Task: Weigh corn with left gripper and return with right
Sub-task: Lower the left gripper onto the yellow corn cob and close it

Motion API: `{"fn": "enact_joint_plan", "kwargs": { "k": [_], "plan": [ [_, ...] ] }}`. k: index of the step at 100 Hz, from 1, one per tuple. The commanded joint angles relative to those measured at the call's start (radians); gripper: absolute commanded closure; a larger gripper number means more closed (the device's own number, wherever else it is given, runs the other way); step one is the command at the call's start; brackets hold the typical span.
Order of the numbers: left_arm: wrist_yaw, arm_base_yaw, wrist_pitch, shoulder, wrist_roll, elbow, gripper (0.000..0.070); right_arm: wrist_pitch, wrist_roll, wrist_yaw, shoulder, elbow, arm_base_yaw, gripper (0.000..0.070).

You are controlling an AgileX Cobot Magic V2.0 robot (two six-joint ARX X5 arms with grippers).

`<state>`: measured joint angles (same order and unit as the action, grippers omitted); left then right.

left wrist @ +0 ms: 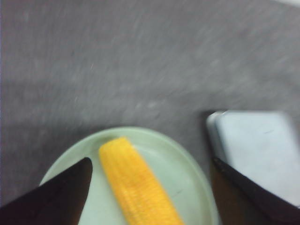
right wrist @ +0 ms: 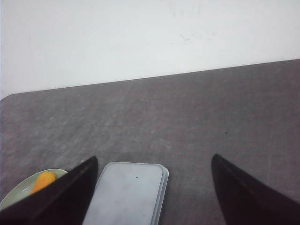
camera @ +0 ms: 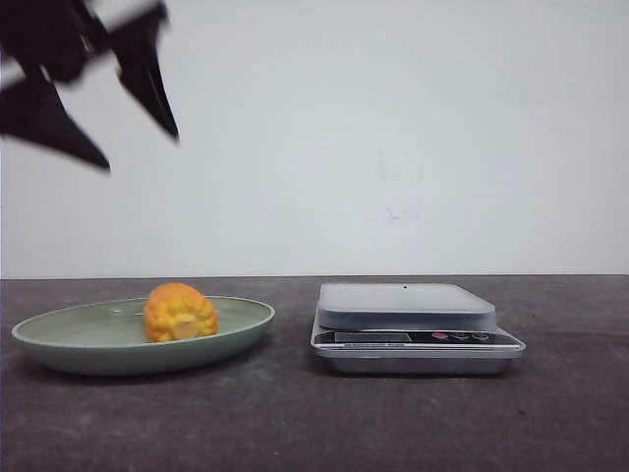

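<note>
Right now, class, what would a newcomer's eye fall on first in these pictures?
The bright yellow-orange corn lying in the pale green plate at the table's left. Beside it on the right stands a grey scale with nothing on its platform. The left tool hangs open high above the plate.

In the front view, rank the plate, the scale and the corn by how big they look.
1. Plate, widest.
2. Scale, somewhat narrower but taller; they sit at a similar depth, so the order is fairly safe.
3. Corn, clearly smallest, lying on the plate.
</note>
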<state>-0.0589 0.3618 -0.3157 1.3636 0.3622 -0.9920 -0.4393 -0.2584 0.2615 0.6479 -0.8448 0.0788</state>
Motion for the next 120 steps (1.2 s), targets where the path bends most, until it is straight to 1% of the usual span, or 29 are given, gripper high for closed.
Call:
{"fn": "enact_joint_plan", "kwargs": {
  "k": [1,14,22,25,30,36,47,55,59,62,75,82,85,88,99,109,120],
  "plan": [
    [0.011,0.018,0.007,0.062,0.014,-0.019,0.0224,0.004,0.016,0.002,0.004,-0.021,0.002,0.0218],
    [0.014,0.057,0.017,0.158,0.025,-0.019,0.0224,0.004,0.016,0.002,0.004,-0.021,0.002,0.0218],
    [0.050,0.086,0.017,0.204,0.025,-0.019,0.0219,0.004,0.016,0.002,0.004,-0.021,0.002,0.0218],
    [0.060,0.096,0.017,0.219,0.026,-0.019,0.0208,0.004,0.016,0.002,0.004,-0.021,0.002,0.0218],
    [0.060,0.110,0.018,0.239,0.038,-0.019,0.0167,0.004,0.021,0.002,0.004,-0.021,0.002,0.0218],
    [0.066,0.121,0.019,0.254,0.053,-0.019,0.0147,0.003,0.027,0.002,0.004,-0.021,0.002,0.0218],
    [0.093,0.135,0.009,0.264,0.054,-0.019,0.0149,-0.002,0.030,0.004,0.004,-0.021,0.002,0.0218],
    [0.098,0.137,-0.007,0.268,0.055,-0.019,0.0153,-0.009,0.031,0.004,0.004,-0.021,0.002,0.0218],
    [0.100,0.137,-0.014,0.271,0.056,-0.019,0.0171,-0.011,0.031,0.004,0.004,-0.021,0.002,0.0218],
    [0.100,0.139,-0.021,0.274,0.056,-0.019,0.0203,-0.011,0.031,0.004,0.004,-0.021,0.002,0.0219],
    [0.100,0.146,-0.043,0.291,0.070,-0.019,0.0219,-0.011,0.031,0.004,0.004,-0.021,0.002,0.0219],
    [0.100,0.153,-0.051,0.296,0.069,-0.019,0.0249,-0.011,0.031,0.004,0.003,-0.021,0.002,0.0219],
    [0.101,0.156,-0.052,0.296,0.069,-0.019,0.0297,-0.011,0.031,0.004,0.003,-0.021,0.002,0.0219],
    [0.101,0.159,-0.051,0.296,0.069,-0.019,0.0374,-0.011,0.031,0.004,0.003,-0.021,0.002,0.0219],
    [0.101,0.167,-0.035,0.296,0.065,-0.019,0.0694,-0.011,0.032,0.004,0.003,-0.021,0.002,0.0220],
    [0.101,0.174,-0.029,0.296,0.064,-0.021,0.0696,-0.011,0.033,0.004,0.003,-0.021,0.002,0.0220],
    [0.100,0.188,-0.039,0.278,0.043,-0.032,0.0696,-0.013,0.035,0.004,0.003,-0.021,0.002,0.0220]
  ]
}}
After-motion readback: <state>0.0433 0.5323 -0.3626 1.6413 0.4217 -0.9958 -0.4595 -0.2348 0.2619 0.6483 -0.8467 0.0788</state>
